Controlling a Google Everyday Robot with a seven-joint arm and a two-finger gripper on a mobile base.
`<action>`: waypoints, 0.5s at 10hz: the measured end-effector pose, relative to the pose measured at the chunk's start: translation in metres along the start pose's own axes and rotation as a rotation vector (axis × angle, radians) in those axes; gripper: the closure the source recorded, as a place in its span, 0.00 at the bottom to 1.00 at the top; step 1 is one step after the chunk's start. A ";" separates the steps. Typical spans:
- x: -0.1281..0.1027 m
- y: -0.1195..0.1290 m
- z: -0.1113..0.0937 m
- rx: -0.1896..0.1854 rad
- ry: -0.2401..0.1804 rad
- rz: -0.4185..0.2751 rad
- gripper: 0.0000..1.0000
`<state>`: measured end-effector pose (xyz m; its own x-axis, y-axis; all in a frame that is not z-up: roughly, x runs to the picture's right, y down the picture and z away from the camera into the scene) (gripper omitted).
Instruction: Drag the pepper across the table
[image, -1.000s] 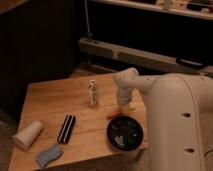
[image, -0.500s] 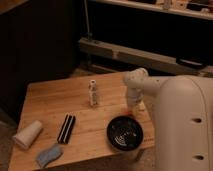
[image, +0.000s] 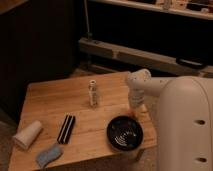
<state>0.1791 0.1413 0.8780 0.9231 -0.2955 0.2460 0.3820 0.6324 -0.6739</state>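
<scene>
Judging the pepper (image: 133, 114) from the sliver of orange we can see, we take it for a light, firm, waxy little thing that will slide easily on wood and roll if pushed off-centre; a hold across its thicker end, or steady downward pressure near the middle, seems best for dragging. It lies near the right edge of the worktop (image: 50, 97), just above the black bowl (image: 125, 133), mostly hidden by the end effector (image: 135, 106), which is low over it; whether that is closed on the pepper we cannot tell.

Compared with a second ago, the arm has swung rightward and the orange spot has travelled with it, from left of the bowl's top rim toward the right edge. The small bottle (image: 93, 93), black brush (image: 66, 128), pale cup (image: 28, 134) and blue cloth (image: 48, 155) have not moved.
</scene>
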 end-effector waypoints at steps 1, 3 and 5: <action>0.001 0.005 0.003 -0.005 -0.004 0.006 0.81; 0.000 0.016 0.007 -0.016 -0.009 0.015 0.81; 0.002 0.030 0.010 -0.025 -0.016 0.030 0.81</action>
<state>0.1930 0.1668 0.8652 0.9347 -0.2649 0.2369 0.3534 0.6225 -0.6984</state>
